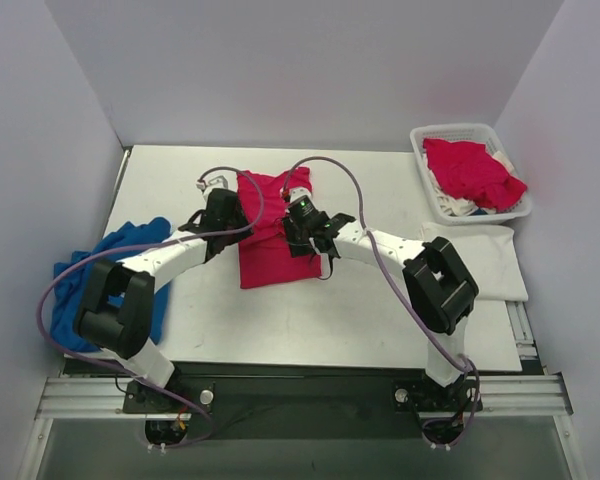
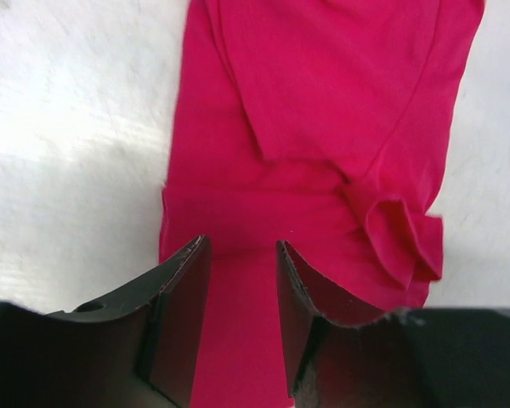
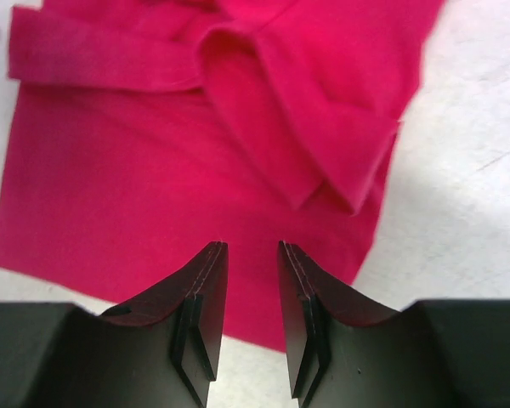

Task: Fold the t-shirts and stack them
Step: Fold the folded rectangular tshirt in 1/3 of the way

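shirt: red t-shirt [image 1: 270, 240] in the middle of the table [image 1: 380, 320], sides turned inward to narrow it | left gripper [image 2: 242, 246]: jaws apart, empty, above its left side | right gripper [image 3: 251, 248]: jaws apart, empty, above its right side, probably both set for the next fold | queue: other shirts [image 1: 470, 170] in basket [image 1: 458, 129]

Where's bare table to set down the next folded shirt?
Free: the near strip of table between the red shirt and the arm bases; the far patch between that shirt and the basket. Crowded: centre, left claw and right claw over the shirt; left edge, blue cloth; right side, white folded shirt below the basket.
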Controlling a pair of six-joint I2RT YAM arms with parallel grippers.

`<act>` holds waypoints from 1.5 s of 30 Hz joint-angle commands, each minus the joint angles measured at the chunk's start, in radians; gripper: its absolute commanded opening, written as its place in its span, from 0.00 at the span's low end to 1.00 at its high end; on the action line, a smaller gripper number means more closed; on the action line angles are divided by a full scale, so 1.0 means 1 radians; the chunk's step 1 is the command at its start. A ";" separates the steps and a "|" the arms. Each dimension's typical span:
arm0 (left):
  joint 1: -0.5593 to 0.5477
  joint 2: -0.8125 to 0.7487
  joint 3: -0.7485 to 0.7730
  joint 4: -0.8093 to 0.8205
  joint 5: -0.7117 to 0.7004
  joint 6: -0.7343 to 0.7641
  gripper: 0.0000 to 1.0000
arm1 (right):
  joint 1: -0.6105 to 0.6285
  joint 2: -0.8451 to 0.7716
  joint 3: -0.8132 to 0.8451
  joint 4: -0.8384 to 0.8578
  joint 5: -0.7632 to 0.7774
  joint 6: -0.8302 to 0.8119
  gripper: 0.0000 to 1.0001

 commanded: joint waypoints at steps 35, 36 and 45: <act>-0.038 0.296 0.251 -0.110 -0.099 -0.030 0.40 | -0.132 0.217 0.291 -0.068 -0.002 -0.023 0.29; -0.034 0.308 0.273 -0.108 -0.093 -0.026 0.40 | -0.141 0.241 0.311 -0.076 0.001 -0.029 0.29; 0.028 0.405 0.478 -0.027 -0.099 0.022 0.40 | -0.225 0.352 0.576 -0.107 0.014 -0.089 0.29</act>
